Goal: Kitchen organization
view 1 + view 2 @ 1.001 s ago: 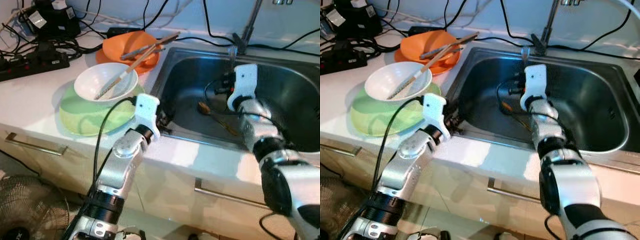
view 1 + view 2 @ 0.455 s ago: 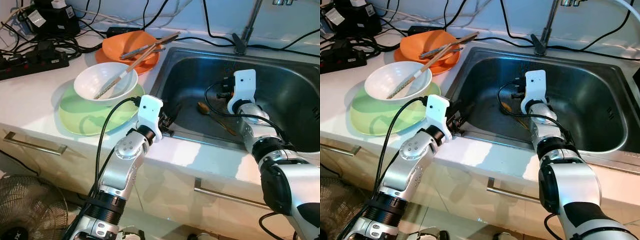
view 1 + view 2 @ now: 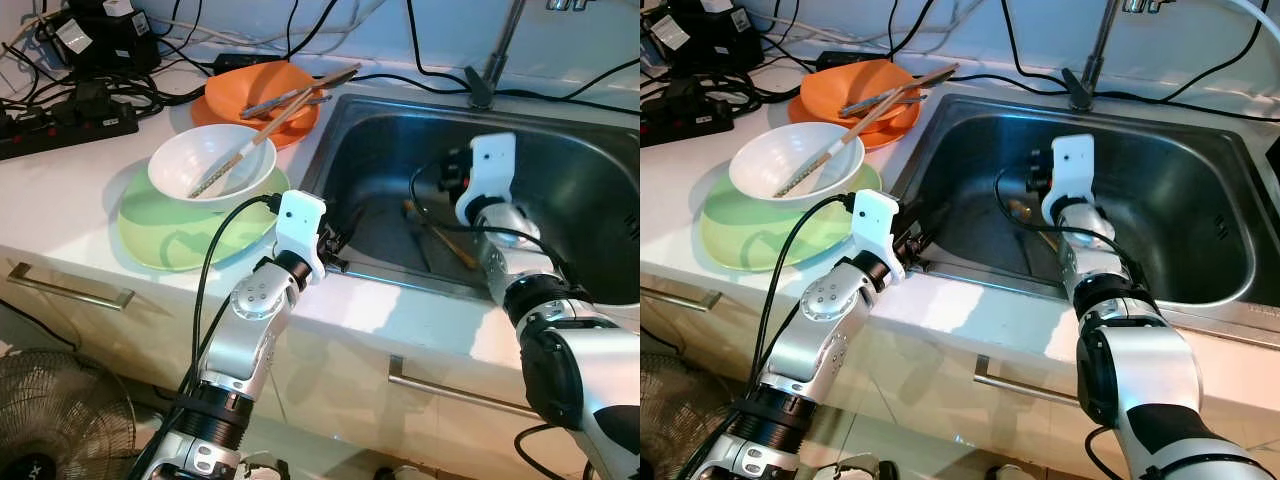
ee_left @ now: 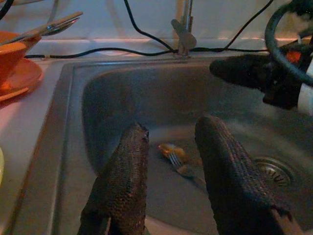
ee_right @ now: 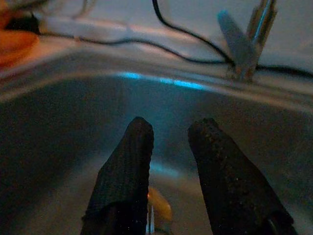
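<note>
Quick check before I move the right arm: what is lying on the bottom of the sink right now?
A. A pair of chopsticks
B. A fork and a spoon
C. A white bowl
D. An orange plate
B: a fork and a spoon lie on the sink floor, seen past the open left pincer, while the white bowl and its chopsticks sit on the counter.
</note>
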Controlling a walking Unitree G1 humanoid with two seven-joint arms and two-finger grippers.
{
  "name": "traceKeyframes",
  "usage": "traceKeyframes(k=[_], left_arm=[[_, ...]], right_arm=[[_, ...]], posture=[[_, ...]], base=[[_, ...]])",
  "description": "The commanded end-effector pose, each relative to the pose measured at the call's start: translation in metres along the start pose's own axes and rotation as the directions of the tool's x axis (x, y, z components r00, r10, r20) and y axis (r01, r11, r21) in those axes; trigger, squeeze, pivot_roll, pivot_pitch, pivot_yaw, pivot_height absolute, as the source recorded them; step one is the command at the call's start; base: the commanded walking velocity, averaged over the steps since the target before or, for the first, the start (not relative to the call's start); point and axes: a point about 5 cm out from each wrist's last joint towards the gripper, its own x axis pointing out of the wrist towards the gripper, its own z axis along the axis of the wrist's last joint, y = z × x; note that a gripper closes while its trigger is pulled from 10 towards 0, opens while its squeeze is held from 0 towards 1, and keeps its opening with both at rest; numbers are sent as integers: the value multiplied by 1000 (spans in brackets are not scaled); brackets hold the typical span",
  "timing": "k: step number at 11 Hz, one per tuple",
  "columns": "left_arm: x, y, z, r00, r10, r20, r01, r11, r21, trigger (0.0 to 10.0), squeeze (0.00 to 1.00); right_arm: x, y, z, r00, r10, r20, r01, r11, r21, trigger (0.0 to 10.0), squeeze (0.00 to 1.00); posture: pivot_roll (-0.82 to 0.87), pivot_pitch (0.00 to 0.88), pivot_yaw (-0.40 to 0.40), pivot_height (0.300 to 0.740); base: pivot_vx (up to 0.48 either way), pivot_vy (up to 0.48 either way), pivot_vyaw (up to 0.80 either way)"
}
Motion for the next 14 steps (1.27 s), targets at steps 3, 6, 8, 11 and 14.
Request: traceKeyframes(k=[3,6,8,11,14], left_arm=[[-2,-3,-13,999,12,-39,-13,1000,-23,10000,0],[-3,0,-9,998,59,17,-59,998,-11,10000,0],[-3,-1,-10,998,61,23,-60,998,-15,10000,0],[-2,0,-12,998,64,23,-64,998,-12,10000,0],[-1,7,-6,994,94,54,-95,995,13,10000,0]], right_arm=[[4,-8,37,977,5,211,-10,1000,25,10000,0],[-14,-22,47,940,45,338,-33,999,-40,10000,0],[-37,-26,40,928,76,366,-60,997,-54,10000,0],[-62,-9,10,939,51,341,-75,995,59,10000,0],[-71,19,-10,957,88,276,-122,987,108,10000,0]], posture=[[93,64,-10,740],[55,56,-22,740],[33,54,-26,740],[24,68,-14,740],[41,74,-10,740]], base=[[0,0,0],[0,0,0],[0,0,0],[0,0,0],[0,0,0]])
